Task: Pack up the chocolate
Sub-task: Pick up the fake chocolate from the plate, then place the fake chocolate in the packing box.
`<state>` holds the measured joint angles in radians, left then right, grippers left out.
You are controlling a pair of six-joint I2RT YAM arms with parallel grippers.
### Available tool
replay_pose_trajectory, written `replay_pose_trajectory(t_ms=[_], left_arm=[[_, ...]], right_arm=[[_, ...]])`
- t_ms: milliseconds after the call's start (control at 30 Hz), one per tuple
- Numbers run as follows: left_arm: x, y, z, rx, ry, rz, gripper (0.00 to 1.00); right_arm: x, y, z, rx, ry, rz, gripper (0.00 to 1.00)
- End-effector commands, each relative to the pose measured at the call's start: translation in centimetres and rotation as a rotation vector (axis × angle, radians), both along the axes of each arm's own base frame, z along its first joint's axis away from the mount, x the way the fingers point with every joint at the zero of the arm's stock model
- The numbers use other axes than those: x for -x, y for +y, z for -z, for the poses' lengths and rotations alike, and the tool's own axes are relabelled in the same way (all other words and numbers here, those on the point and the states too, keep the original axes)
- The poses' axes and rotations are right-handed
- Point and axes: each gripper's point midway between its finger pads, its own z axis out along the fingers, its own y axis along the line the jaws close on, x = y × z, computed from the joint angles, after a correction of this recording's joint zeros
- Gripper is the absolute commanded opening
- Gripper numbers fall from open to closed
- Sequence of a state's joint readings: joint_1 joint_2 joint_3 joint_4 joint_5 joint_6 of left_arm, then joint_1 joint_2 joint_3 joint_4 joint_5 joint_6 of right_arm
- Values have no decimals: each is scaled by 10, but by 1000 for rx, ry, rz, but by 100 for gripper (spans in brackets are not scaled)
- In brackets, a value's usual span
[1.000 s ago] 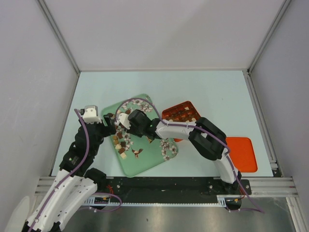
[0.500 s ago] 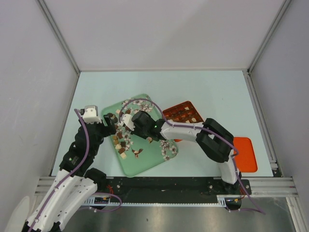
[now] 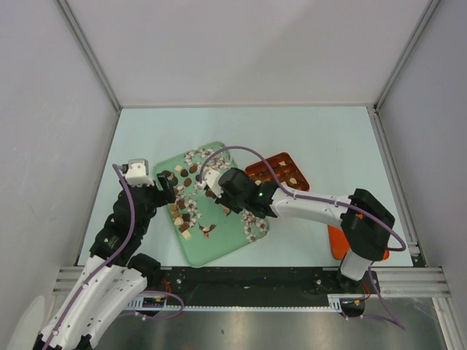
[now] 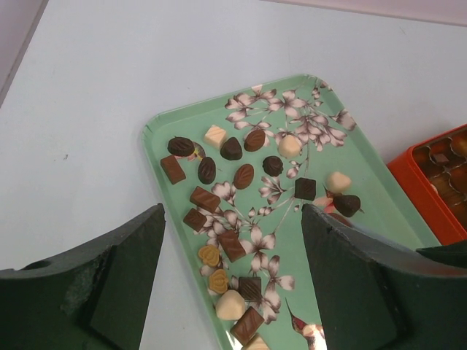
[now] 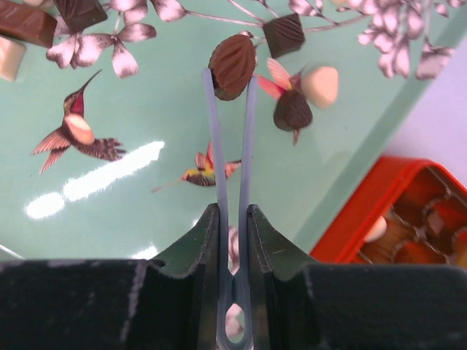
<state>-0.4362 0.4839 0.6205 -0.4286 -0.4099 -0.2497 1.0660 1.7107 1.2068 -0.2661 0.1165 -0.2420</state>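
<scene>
Clamped a ribbed dark brown oval chocolate between the two thin blades of the right gripper, near the top middle of the right wrist view, blades pressed to its sides. Had it lifted clear of the green flowered tray beneath. Saw just to its right a dark square piece, a dark round one and a cream one, the last two blurred. Caught the orange box in the lower right corner there, just beside the tray's edge, with a cream piece in one of its cells.

Seen from above, hung that gripper over the upper middle of the tray, with the right arm lying in from the lower right and crossing the near edge of the box. Found several cells of the box filled, and box and tray side by side on the pale surface, the tray left of centre.

Held the left gripper released and grasping nothing, at the tray's left edge. Showed its two dark fingers wide apart at the lower corners of the left wrist view. Found the loose chocolates scattered on the tray between and beyond them: dark ovals, brown squares, two yellowish pieces, a few cream ones
</scene>
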Motion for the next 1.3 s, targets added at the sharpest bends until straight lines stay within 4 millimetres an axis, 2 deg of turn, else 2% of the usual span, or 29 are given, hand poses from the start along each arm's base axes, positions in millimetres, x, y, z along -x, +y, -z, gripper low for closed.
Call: replay_pose_trajectory(t_ms=[0, 167, 433, 567, 700, 933, 1167, 1267], left_arm=[[-4, -2, -8, -4, -38, 20, 80], [-4, -3, -7, -6, -37, 25, 80], [-5, -10, -4, -13, -27, 66, 80], [-6, -13, -2, -13, -23, 78, 80], [-7, -14, -1, -16, -14, 81, 80], [-9, -15, 3, -22, -1, 83, 80], [-10, -15, 4, -27, 7, 83, 80], [-10, -16, 5, -26, 7, 85, 80]], right_arm=[[0, -17, -33, -45, -47, 68, 8], [2, -39, -48, -66, -62, 116, 7], [-5, -76, -55, -106, -46, 227, 7], [-25, -106, -53, -115, -33, 330, 7], [-44, -126, -51, -115, -27, 401, 7], [-65, -136, -40, -145, 20, 446, 8], [-68, -134, -17, -122, 79, 445, 10], [-71, -131, -13, -126, 84, 444, 10]])
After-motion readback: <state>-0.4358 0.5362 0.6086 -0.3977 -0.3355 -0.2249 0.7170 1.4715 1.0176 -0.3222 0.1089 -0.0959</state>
